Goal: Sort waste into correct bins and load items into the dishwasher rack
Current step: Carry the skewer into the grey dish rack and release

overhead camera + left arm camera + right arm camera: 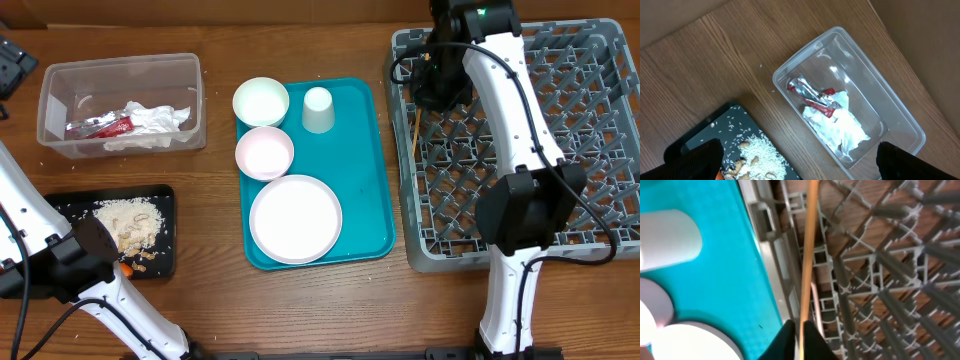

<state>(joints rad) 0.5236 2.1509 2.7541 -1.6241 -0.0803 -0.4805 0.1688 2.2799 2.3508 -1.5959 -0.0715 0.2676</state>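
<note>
Since a thin chopstick (807,255) could drop through an open grid, the right gripper (802,342) held it lengthwise along the 9 o'clock wall of the rack (590,60), presumably so that the frame bars would carry it; the fingers were clamped around its middle, and one end ran toward 12 o'clock in the wrist view; whether the stick touched the bars cannot be told. The left gripper (800,165) hung with fingers wide apart, holding nothing, high up near the clear tub; crumbs lay on the black tray (60,205) at 8 o'clock, with a carrot (126,268) at its 6 o'clock edge; napkin (840,127) and wrapper (812,97) lay in the tub (120,60) at 10 o'clock. Plate (295,218), bowls (261,100) and cup (317,108) sat on the teal tray (365,170) at centre, apparently next for loading.
</note>
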